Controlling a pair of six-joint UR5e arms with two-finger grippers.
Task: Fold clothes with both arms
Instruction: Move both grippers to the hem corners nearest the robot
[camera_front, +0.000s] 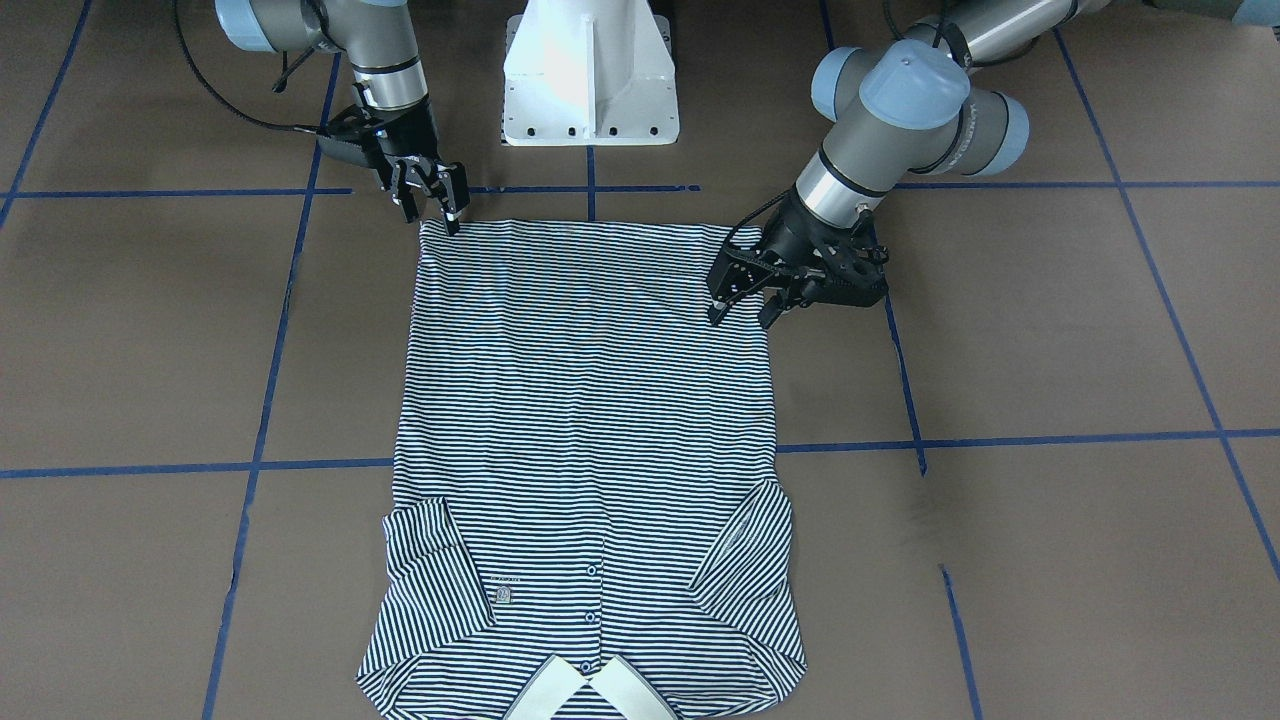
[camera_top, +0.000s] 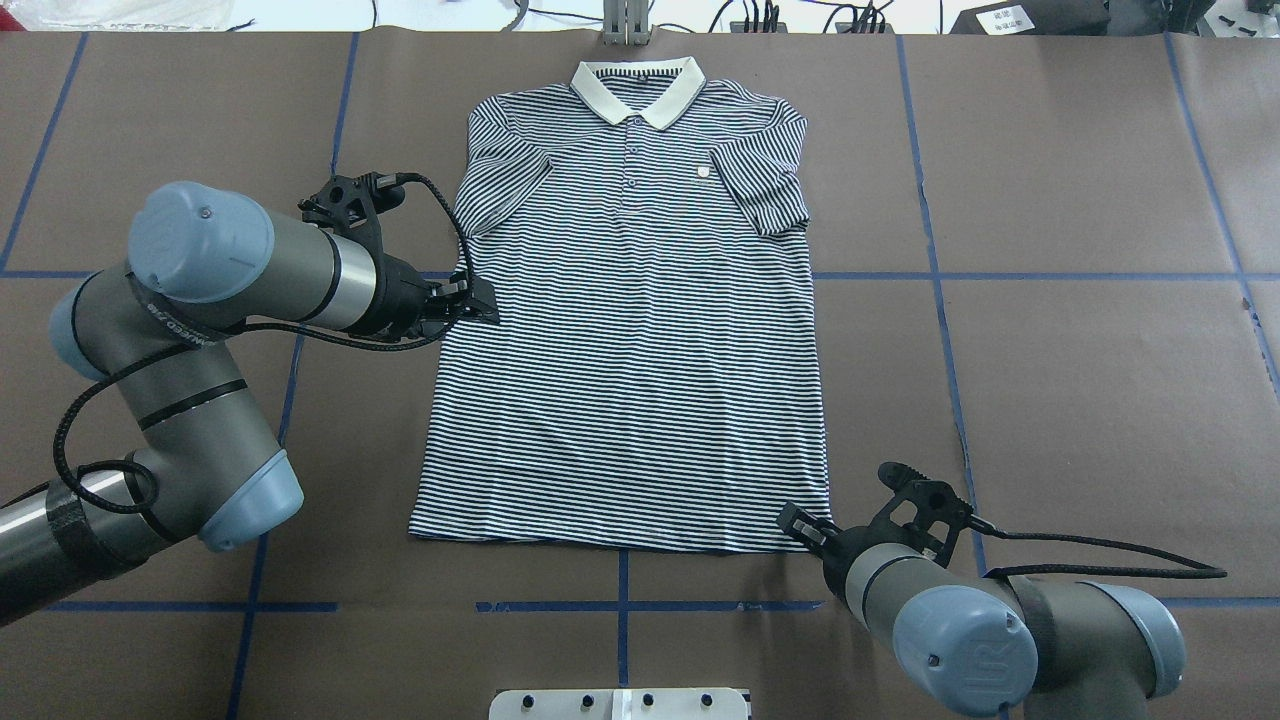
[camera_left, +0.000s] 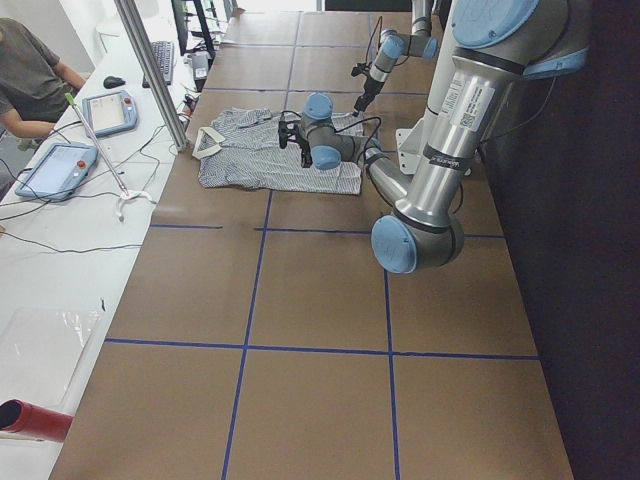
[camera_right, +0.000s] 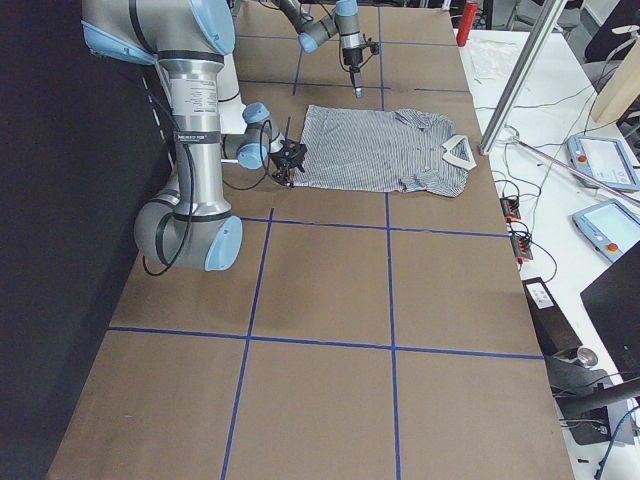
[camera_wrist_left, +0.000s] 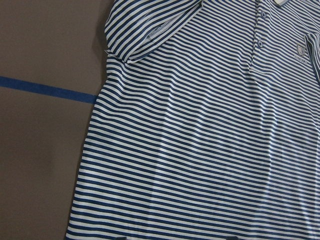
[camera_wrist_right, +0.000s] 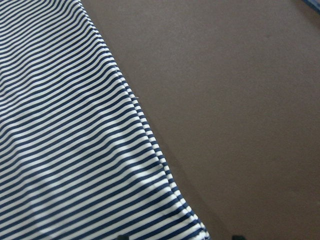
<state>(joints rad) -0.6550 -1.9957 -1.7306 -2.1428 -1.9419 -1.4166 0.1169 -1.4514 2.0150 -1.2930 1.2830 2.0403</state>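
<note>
The striped polo shirt lies flat and face up on the brown table, cream collar away from me, both short sleeves turned in over the chest. It also shows in the front view. My left gripper is open, above the shirt's left side edge about mid-length, and also shows in the front view. My right gripper is open, at the near right hem corner, and also shows in the front view. The wrist views show shirt cloth, its edge and the table.
The white pedestal base stands just behind the shirt's hem. Blue tape lines grid the table. A metal pole and a desk with tablets and a seated person lie past the collar end.
</note>
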